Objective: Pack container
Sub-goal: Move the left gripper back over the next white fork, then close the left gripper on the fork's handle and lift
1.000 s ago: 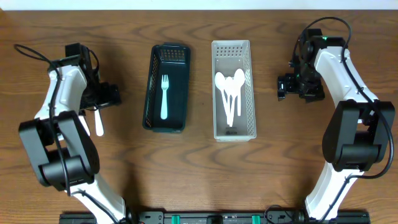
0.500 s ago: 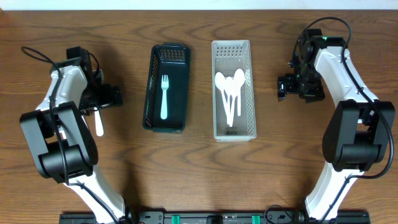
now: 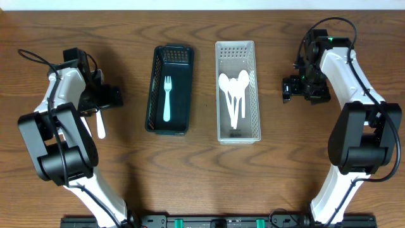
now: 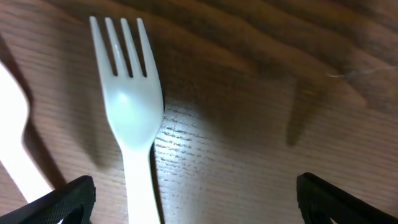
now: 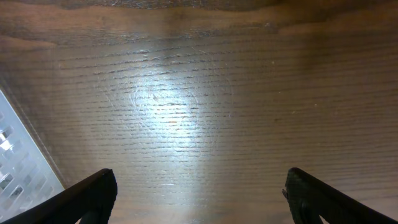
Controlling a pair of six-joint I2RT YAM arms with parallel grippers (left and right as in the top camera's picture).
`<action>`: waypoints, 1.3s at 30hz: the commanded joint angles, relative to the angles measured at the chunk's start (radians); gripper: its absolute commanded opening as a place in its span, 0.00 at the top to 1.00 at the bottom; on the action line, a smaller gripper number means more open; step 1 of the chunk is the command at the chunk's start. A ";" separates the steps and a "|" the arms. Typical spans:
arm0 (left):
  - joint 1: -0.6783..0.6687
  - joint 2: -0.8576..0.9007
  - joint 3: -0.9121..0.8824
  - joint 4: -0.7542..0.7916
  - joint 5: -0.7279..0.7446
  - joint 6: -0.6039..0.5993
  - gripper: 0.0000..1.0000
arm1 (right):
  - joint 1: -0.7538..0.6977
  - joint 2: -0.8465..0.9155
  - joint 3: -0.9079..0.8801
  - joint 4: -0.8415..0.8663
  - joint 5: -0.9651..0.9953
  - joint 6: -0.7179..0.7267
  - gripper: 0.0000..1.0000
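A white plastic fork (image 4: 129, 106) lies on the wood table, tines toward the top of the left wrist view. My left gripper (image 4: 202, 200) is open just above the table, and the fork's handle runs between the jaws close to the left finger (image 4: 68, 198). A second white utensil (image 4: 15, 143) lies beside the fork at the left edge. In the overhead view the left gripper (image 3: 104, 98) hovers over a white utensil (image 3: 100, 123). A dark green basket (image 3: 154, 88) holds one white fork (image 3: 167, 98). A white basket (image 3: 255, 95) holds white spoons (image 3: 233, 92). My right gripper (image 3: 304, 90) is open and empty.
The right wrist view shows bare wood between the open jaws of the right gripper (image 5: 199, 193) and a corner of the white basket (image 5: 18, 168) at lower left. The two baskets stand side by side in the table's middle.
The left arm has shifted slightly down; its gripper stays over the utensils. The right arm and both baskets have not moved.
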 commanded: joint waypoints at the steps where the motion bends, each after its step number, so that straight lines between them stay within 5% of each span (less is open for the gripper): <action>1: 0.003 0.042 -0.002 -0.002 0.014 0.014 0.02 | -0.003 0.006 -0.003 -0.003 0.003 -0.016 0.10; 8: 0.003 0.061 -0.002 0.002 0.013 0.014 0.04 | -0.003 0.006 -0.003 -0.003 0.003 -0.016 0.10; 15: 0.003 0.061 -0.002 -0.004 0.014 0.013 0.34 | -0.003 0.006 -0.003 -0.003 0.003 -0.016 0.10; 21: 0.003 0.061 -0.002 -0.007 0.014 0.013 0.50 | -0.003 0.006 -0.003 -0.003 0.003 -0.016 0.10; 39: 0.003 0.061 -0.002 -0.006 0.013 0.014 0.81 | -0.003 0.006 -0.003 -0.004 0.003 -0.015 0.10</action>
